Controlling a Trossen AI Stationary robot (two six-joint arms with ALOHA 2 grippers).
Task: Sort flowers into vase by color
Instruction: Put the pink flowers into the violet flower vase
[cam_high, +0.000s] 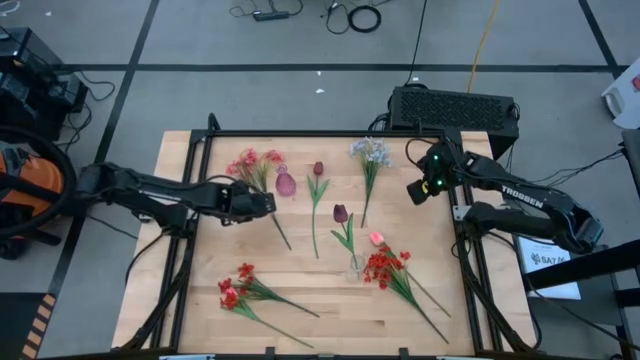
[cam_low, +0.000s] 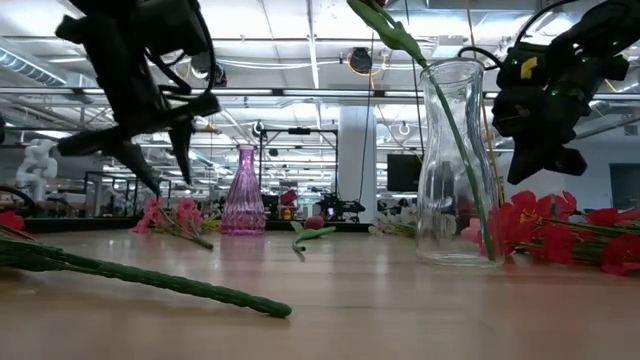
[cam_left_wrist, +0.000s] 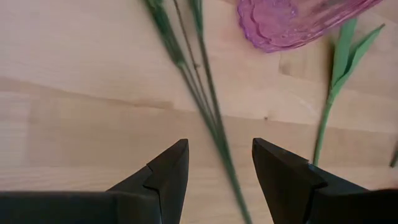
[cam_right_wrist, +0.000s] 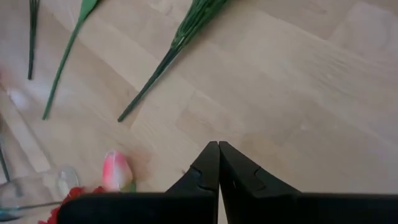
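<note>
Two vases stand on the table (cam_high: 180, 300): a pink vase (cam_high: 286, 184) and a clear vase (cam_low: 457, 165) holding one maroon tulip (cam_high: 341, 213). We see the left claw (cam_left_wrist: 217, 168) open, just beside the pink vase, its fingers either side of the pink spray (cam_high: 252, 165) stalk (not yet closed on it). The right claw (cam_right_wrist: 218, 163), shut and empty, hangs well right of that vase, beyond the pale blue sprig (cam_high: 371, 152).
</note>
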